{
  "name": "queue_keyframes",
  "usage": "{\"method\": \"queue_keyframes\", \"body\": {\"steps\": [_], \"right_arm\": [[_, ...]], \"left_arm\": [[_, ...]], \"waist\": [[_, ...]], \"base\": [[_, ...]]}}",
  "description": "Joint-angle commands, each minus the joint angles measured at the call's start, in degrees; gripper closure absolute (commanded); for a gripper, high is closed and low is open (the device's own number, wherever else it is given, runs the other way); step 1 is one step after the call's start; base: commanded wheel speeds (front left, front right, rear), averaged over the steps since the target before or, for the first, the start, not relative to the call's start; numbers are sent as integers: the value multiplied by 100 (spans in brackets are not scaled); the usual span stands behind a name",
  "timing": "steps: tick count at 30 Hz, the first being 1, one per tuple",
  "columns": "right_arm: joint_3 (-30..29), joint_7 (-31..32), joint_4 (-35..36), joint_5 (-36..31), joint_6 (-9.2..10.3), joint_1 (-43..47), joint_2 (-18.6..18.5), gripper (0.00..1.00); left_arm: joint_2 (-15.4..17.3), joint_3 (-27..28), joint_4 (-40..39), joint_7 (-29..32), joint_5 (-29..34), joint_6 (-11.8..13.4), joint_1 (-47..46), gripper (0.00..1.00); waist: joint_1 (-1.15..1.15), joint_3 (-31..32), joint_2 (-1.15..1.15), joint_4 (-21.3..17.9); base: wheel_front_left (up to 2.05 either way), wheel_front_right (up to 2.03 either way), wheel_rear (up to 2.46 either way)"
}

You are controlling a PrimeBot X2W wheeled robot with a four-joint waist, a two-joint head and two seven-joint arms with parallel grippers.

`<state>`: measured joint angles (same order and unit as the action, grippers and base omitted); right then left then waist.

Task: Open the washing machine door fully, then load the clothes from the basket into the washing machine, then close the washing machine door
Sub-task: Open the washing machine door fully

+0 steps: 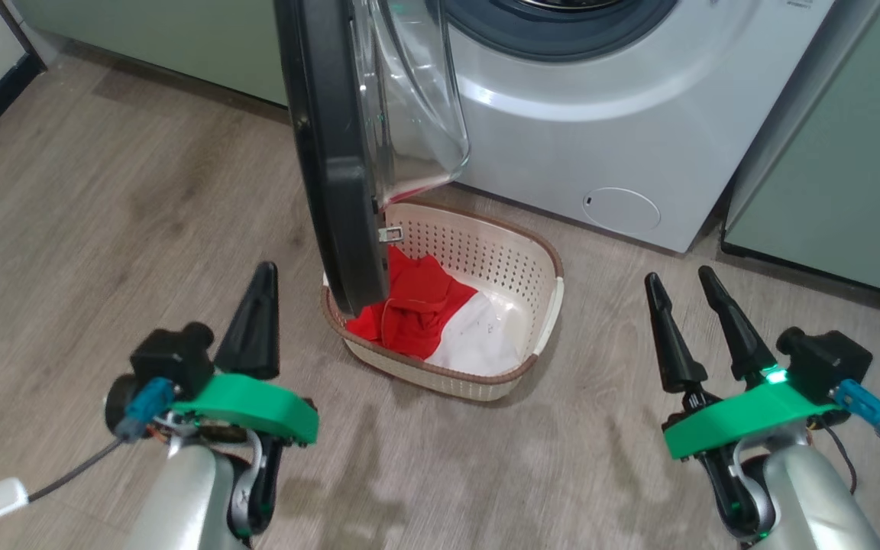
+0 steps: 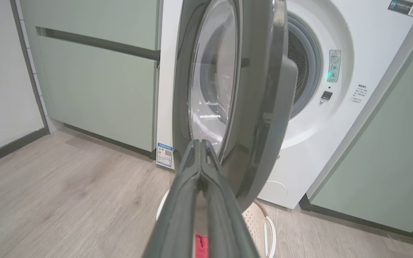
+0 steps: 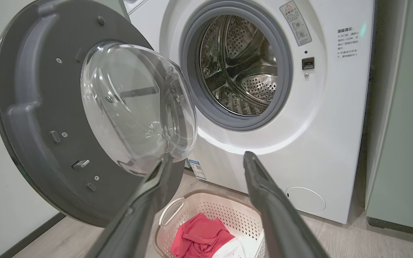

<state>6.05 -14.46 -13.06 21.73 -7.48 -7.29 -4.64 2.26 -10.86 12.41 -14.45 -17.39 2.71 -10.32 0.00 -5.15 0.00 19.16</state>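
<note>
Head view: cream perforated plastic basket [image 1: 554, 263], centre, holding red and white clothes [image 1: 417, 305]; left gripper [image 1: 264, 276], lower left, closed, empty; right gripper [image 1: 678, 276], lower right, spread, empty.

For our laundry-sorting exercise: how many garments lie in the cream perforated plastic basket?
2: a bright red fabric garment on the basket's left side, a thin white garment to its right. Others may hide underneath.

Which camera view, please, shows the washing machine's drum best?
The right wrist view: the drum and its inside are in plain sight. The left wrist view catches a sliver behind the door; the head view, just its grey rim.
</note>
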Motion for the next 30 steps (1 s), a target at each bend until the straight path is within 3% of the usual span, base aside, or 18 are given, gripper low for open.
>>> {"method": "queue_keyframes", "body": {"steps": [1,12,19,23,30], "right_arm": [[167,-53,169,-12,-1,-139,33,0],[200,-53,158,-31,-1,-228,8,0],[268,-53,144,-51,-1,-268,12,0],[307,-53,144,-71,-1,-256,24,0],[307,-53,133,-65,-1,-276,45,0]], "left_arm": [[62,273,-356,-55,32,16,-167,100],[62,669,-1645,-55,-267,240,-757,100],[62,195,-2153,-55,-124,283,-1293,100],[62,-372,-1942,-55,26,277,-1335,100],[62,-1180,-793,-55,-254,181,-1165,100]], "waist": [[0,-37,0,-16],[0,-87,0,-73],[0,-107,0,-152],[0,-110,0,-218],[0,-173,0,-356]], "base": [[0,0,0],[0,0,0],[0,0,0],[0,0,0],[0,0,0]]}}
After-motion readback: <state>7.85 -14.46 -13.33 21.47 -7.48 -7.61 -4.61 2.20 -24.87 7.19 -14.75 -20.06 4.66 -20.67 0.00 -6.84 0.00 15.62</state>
